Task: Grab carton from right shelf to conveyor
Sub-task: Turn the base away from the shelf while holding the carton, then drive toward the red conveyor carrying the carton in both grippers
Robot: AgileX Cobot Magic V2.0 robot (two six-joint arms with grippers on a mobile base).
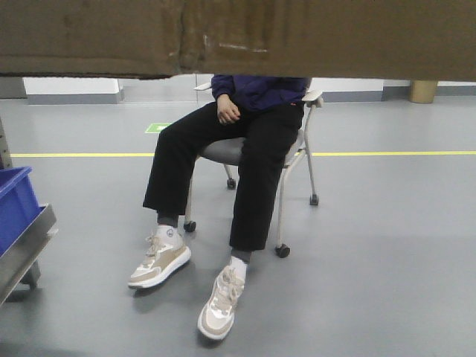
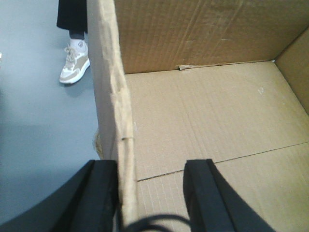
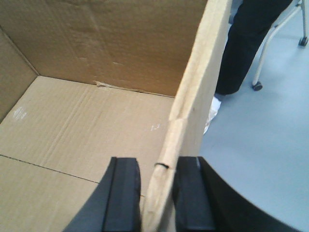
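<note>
Pinches the right wall of the carton (image 3: 96, 121) with the right gripper (image 3: 155, 164), one finger inside, one outside, both tight on the cardboard. Straddles the left wall with the left gripper (image 2: 150, 166), with jaws spread: outer finger (image 2: 99, 193) against the wall, inner finger off it, over the carton's floor. Holds the carton up in the air between the two arms, across the top strip of the front view, creased lower edge and tape strip (image 1: 238, 47) toward the camera. Shows only bare cardboard and flap seams inside the carton. Leaves open grey floor (image 1: 387, 245) below that lower edge and outside both gripped walls. Has, low at the left of the front view, a steel rail (image 1: 26, 249) with a blue bin (image 1: 15, 204) above it; cannot tell the bin's contents. Faces, farther off, a seated person (image 1: 238, 149) on a wheeled chair (image 1: 294, 171), shoes stretched forward. Ends beyond at a yellow floor line (image 1: 387, 153) and a pale wall (image 1: 71, 85).
</note>
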